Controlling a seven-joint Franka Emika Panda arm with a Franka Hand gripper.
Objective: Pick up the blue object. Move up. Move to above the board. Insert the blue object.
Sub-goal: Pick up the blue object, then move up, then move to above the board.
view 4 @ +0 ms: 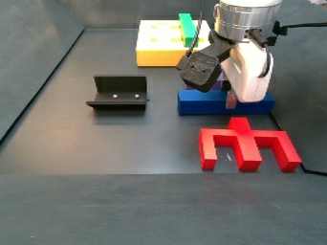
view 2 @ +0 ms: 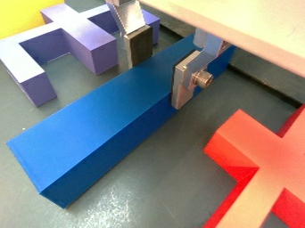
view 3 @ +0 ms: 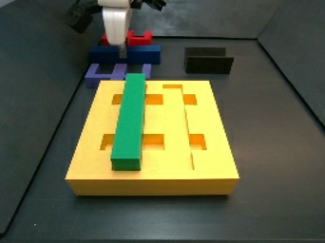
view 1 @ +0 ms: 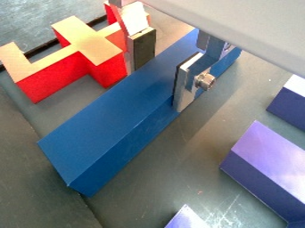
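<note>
The blue object [view 1: 113,129] is a long navy bar lying flat on the dark floor; it also shows in the second wrist view [view 2: 102,134] and in both side views [view 4: 205,103] [view 3: 127,54]. My gripper [view 1: 167,64] is low over the middle of it and straddles it, one silver finger on each long side [view 2: 161,64]. The jaws are closed on the bar. The yellow-orange board [view 3: 203,142] lies apart from it with a green bar [view 3: 131,119] in one groove; the board also shows in a side view [view 4: 156,43].
A red comb-shaped piece [view 4: 250,145] lies on one side of the bar and a purple notched piece [view 2: 60,49] on the other, between bar and board. The dark fixture [view 4: 119,93] stands off to the side. Dark walls enclose the floor.
</note>
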